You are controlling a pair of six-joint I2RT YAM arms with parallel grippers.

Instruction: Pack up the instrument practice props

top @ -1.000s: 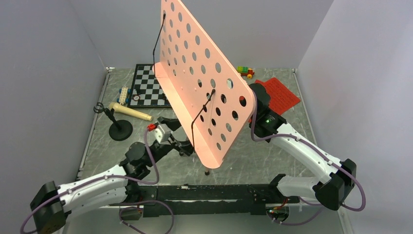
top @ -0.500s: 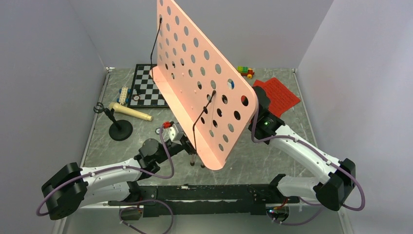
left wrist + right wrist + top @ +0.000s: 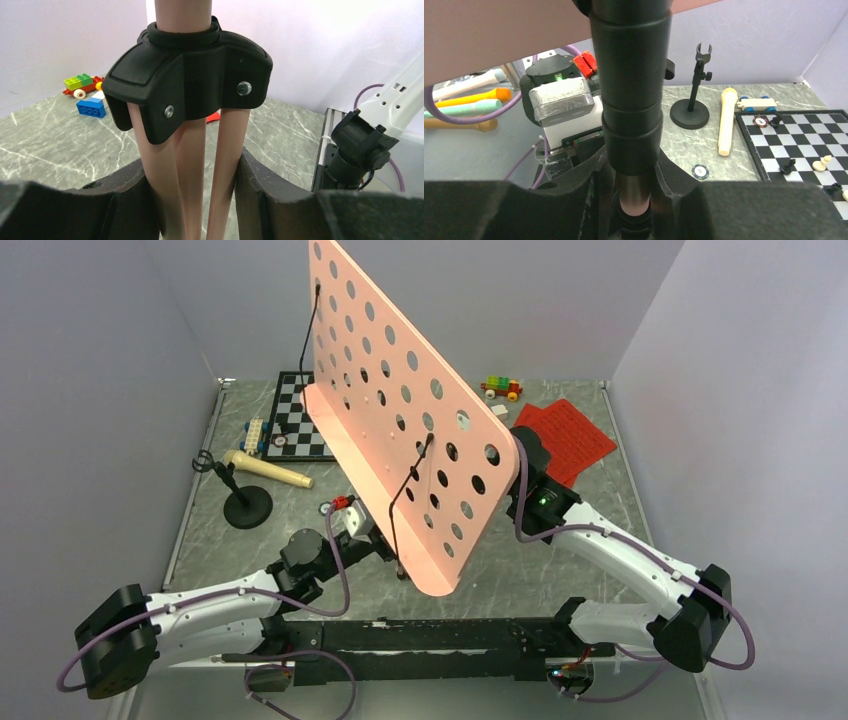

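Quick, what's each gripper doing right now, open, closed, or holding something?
Left gripper: closed on the folded legs of the large pink perforated tripod music stand.
Right gripper: closed on that stand's black pole.

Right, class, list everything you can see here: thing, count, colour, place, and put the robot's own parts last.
music stand: one, pink, perforated, mid-table.
microphone: one, cream, lying at left.
microphone stand: one, black, left, beside the microphone.
sheet-music pages: count unclear, red, far right.
chessboard: one, black-and-white, far left, with pieces.
toy bricks: several, mixed colours, far edge.
toy car: one, cream with blue wheels, beside the chessboard.
table: one, grey marbled.
left tool: one, black, gripping the music stand's legs.
right tool: one, black, gripping its pole.
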